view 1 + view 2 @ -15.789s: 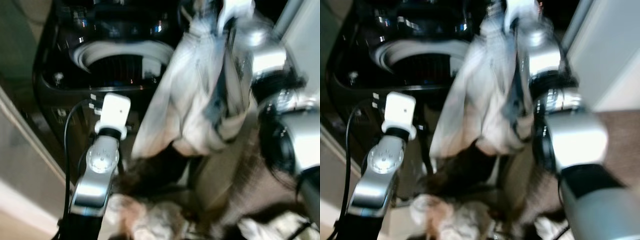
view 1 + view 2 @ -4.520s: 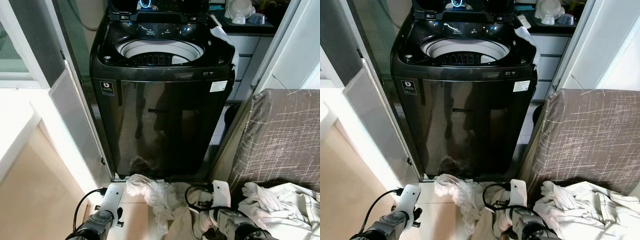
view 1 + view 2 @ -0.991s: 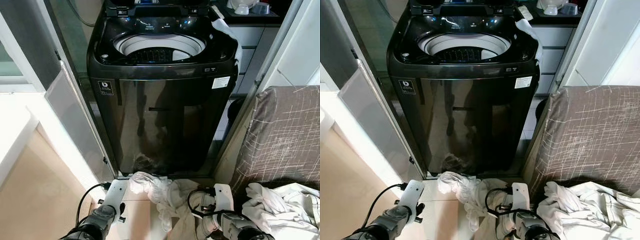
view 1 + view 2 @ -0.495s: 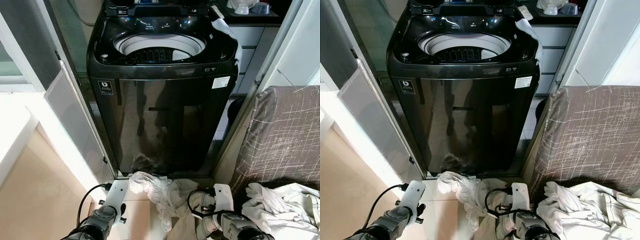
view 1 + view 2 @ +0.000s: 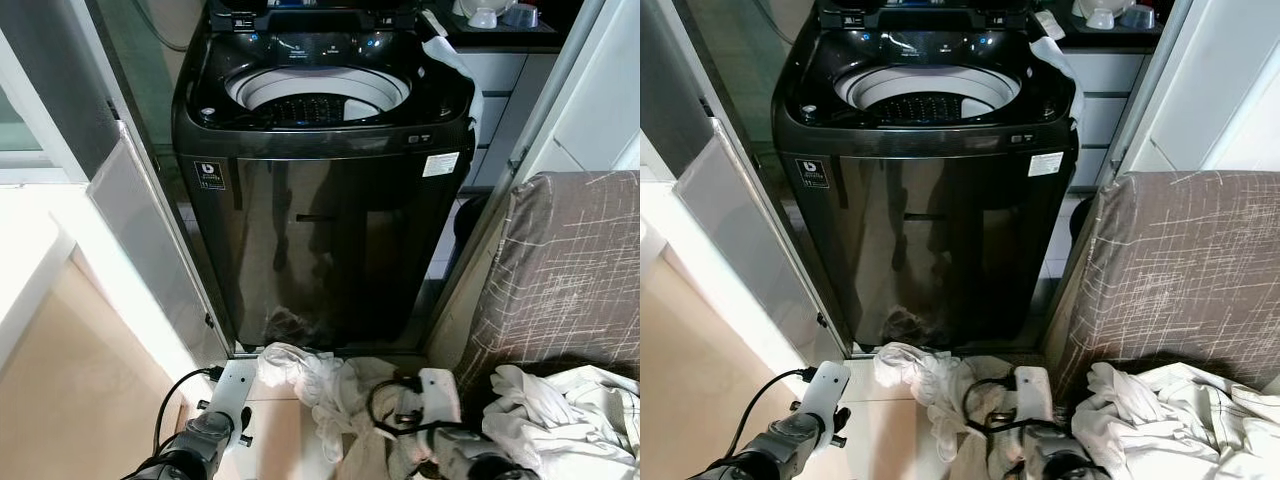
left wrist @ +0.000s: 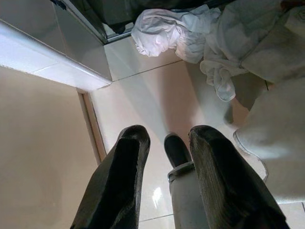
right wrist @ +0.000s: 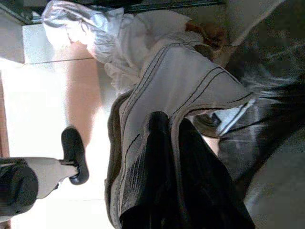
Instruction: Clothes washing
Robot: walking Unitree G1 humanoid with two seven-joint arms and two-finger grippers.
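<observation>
A black top-loading washing machine (image 5: 320,200) stands ahead with its lid up and its pale drum (image 5: 318,95) showing. A white cloth (image 5: 452,65) hangs over its right rim. At its foot lies a heap of white clothes (image 5: 300,370), also seen as a crumpled white bundle (image 6: 162,33). My left gripper (image 6: 169,136) hangs low over the tiled floor, open and holding nothing. My right gripper (image 7: 174,131) is down by the heap, shut on a beige garment (image 7: 190,81) with dark stitching that lies across its fingers.
A brown patterned sofa (image 5: 570,270) stands on the right with white laundry (image 5: 560,410) piled on it. A glass door panel (image 5: 140,240) and a raised white sill lie to the left. Bowls (image 5: 495,18) sit on a counter behind the washer.
My right wrist has come down from high by the washer to the heap. The washer stands as before, but the clothes held up at it and my left arm have come down too.
</observation>
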